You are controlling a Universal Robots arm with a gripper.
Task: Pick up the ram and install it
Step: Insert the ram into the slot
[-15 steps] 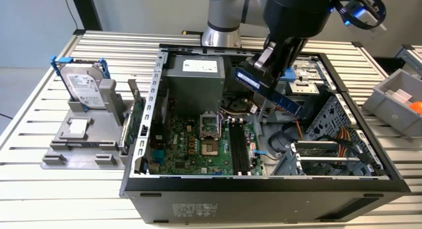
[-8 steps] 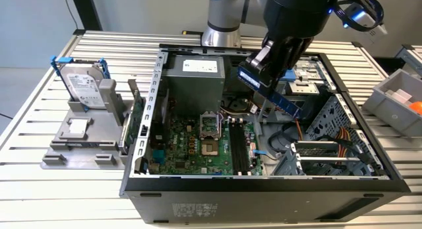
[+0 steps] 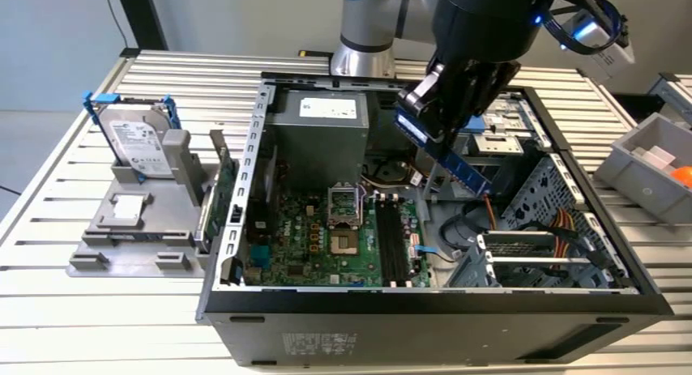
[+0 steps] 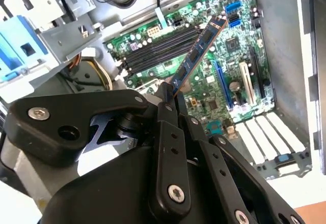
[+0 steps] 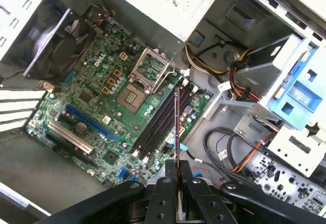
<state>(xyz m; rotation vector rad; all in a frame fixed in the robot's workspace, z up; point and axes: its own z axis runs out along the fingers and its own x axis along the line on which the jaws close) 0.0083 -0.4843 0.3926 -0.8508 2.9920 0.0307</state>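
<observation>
Right now the pincer (image 3: 433,120) is clamped around the middle of the ram (image 3: 465,168). The stick hangs tilted in the air over the open PC case (image 3: 433,298), one end pointing approx 5 o'clock in the exterior view, clear of the motherboard (image 3: 313,229). The black slots (image 3: 391,241) lie at approx 7 o'clock from the ram. In the first wrist view the ram (image 5: 177,127) shows edge-on above the slots (image 5: 158,124). A hard drive (image 3: 135,140) stands on the table (image 3: 65,310) at 9 o'clock of the case.
</observation>
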